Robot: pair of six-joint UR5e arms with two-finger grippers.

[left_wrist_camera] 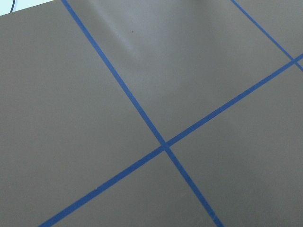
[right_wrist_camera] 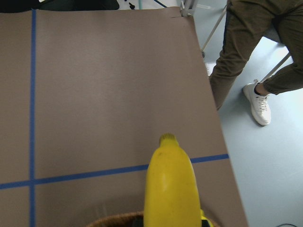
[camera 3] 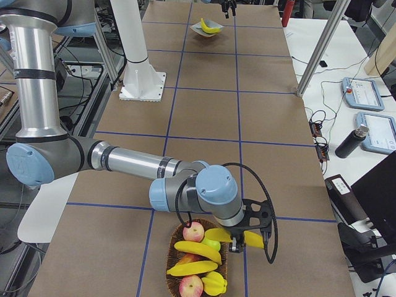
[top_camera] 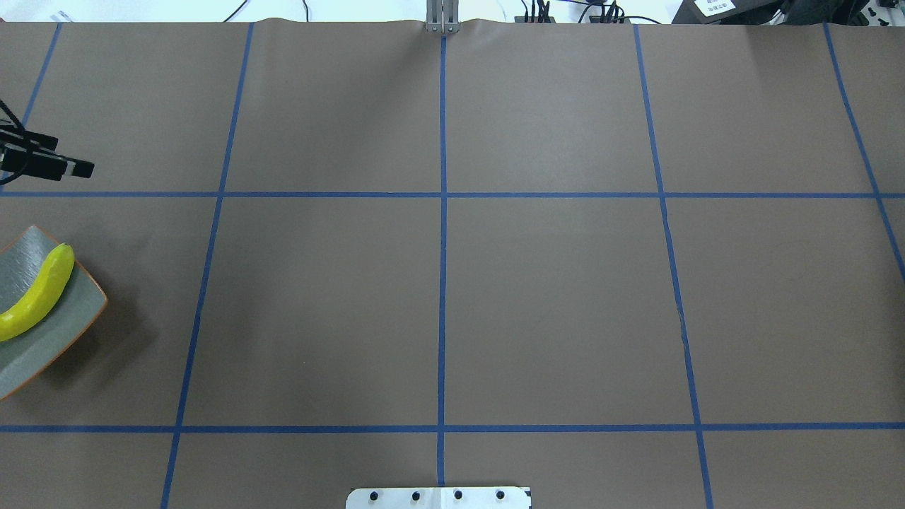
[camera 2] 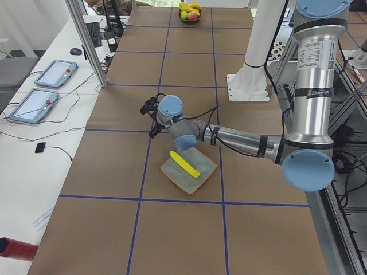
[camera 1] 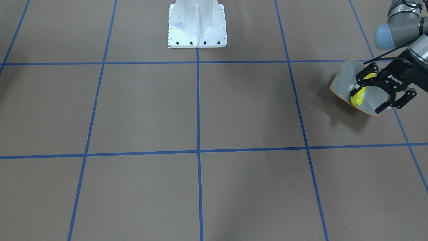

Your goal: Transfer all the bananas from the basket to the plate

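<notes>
On the left, the left gripper (top_camera: 74,154) hung near the plate (top_camera: 78,311), fingers spread wide on nothing, one banana (top_camera: 39,290) lying in it. Far right, the right gripper (camera 3: 238,241) sat at the basket (camera 3: 167,267) rim with a second banana (right_wrist_camera: 170,189) held between its fingers.

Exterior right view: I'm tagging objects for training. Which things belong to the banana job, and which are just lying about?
Job: basket, basket bananas, gripped banana, right gripper, plate, plated banana, left gripper.
Lying about: apples in the basket, two tablets, dark bottle.
</notes>
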